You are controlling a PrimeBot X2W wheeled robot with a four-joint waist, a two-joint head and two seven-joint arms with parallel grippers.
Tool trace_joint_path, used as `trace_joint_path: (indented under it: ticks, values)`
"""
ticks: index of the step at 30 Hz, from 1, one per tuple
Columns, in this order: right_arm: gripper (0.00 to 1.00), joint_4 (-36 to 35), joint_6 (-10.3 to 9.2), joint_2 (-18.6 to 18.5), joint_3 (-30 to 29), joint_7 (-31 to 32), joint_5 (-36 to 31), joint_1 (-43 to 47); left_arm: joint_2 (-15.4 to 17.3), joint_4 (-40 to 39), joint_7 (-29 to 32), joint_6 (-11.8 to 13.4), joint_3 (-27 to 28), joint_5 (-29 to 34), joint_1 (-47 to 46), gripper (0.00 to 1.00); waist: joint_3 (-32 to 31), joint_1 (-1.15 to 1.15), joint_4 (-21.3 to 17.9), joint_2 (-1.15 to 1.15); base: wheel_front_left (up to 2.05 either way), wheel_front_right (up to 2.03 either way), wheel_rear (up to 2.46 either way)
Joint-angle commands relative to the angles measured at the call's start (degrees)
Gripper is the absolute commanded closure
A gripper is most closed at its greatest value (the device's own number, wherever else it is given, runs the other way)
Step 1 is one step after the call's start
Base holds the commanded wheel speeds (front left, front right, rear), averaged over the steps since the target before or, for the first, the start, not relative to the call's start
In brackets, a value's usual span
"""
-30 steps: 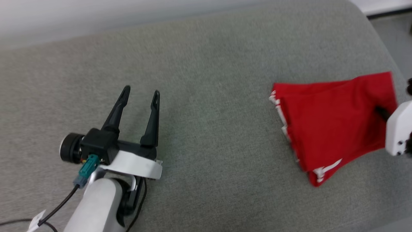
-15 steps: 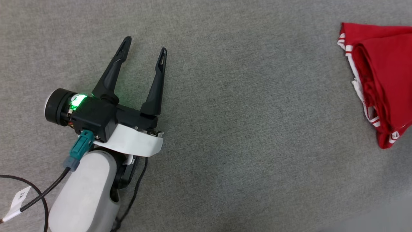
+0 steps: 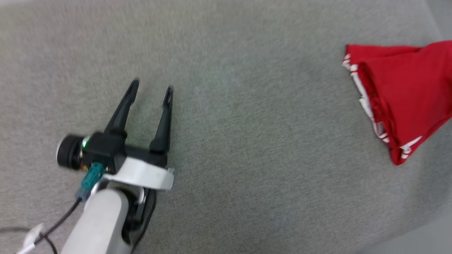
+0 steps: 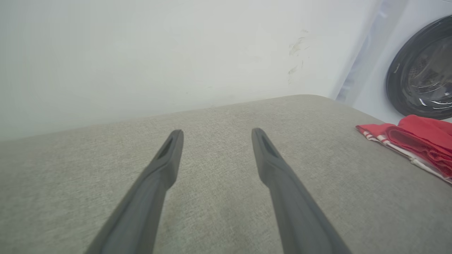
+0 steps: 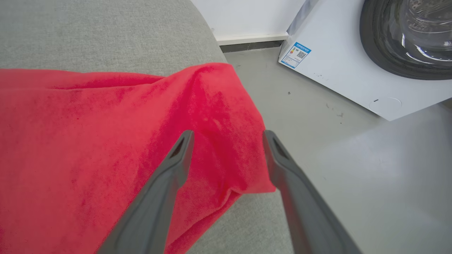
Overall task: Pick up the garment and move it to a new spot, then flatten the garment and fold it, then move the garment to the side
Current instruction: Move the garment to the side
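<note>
The garment [image 3: 406, 95], a folded red shirt with white striped trim along its left edge, lies at the right side of the grey cushioned surface [image 3: 247, 116] and runs off the head view's right edge. My left gripper [image 3: 151, 85] hovers open and empty far to its left; its wrist view shows the garment [image 4: 420, 141] at the right. In the right wrist view my right gripper [image 5: 227, 137] stands open, its fingers spread over the garment's [image 5: 106, 141] corner near the surface's edge, with red cloth between and beneath them.
A white washing machine [image 5: 353, 70] with a dark round door stands on the grey floor [image 5: 353, 176] beyond the surface's right edge. A white wall [image 4: 159, 53] rises behind the surface. A black cable [image 3: 60, 222] trails from my left arm.
My right gripper has opened and let go of the garment. The head camera has shifted, so the garment sits further right in view than a second ago. My left gripper stays open.
</note>
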Motion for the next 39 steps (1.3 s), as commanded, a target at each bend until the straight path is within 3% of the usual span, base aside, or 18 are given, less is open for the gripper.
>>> trace_joint_path:
  ticks: [1, 11, 27, 39]
  values:
    - [0.0, -0.9, -0.06, 0.9, 0.3, -0.8, -0.3, 2.1, -0.3, 0.4, -0.5, 0.6, 0.3, -0.4, 2.2, 0.0, -5.2, 0.0, -0.5, 0.0, 0.0, 0.0, 0.0]
    - [0.0, -12.4, -0.06, 8.1, 1.0, -5.5, -1.2, 17.3, -1.4, 2.7, -1.6, 3.0, 2.0, -3.8, 11.4, 0.0, -15.4, 0.0, 3.0, 0.0, 0.0, 0.0, 0.0]
    - [0.0, -33.4, -0.07, 17.5, 3.6, -7.5, -3.8, 33.6, -2.4, 7.1, -2.5, 4.4, 4.6, -6.5, 17.6, 0.0, -22.7, 0.0, 14.7, 0.0, 0.0, 0.0, 0.0]
    - [0.0, -49.1, -0.06, 22.0, -0.4, -4.7, -7.4, 45.6, 0.2, 8.3, -2.8, 4.9, 7.3, -5.8, 22.9, 0.0, -27.8, 0.0, 16.1, 0.0, 0.0, 0.0, 0.0]
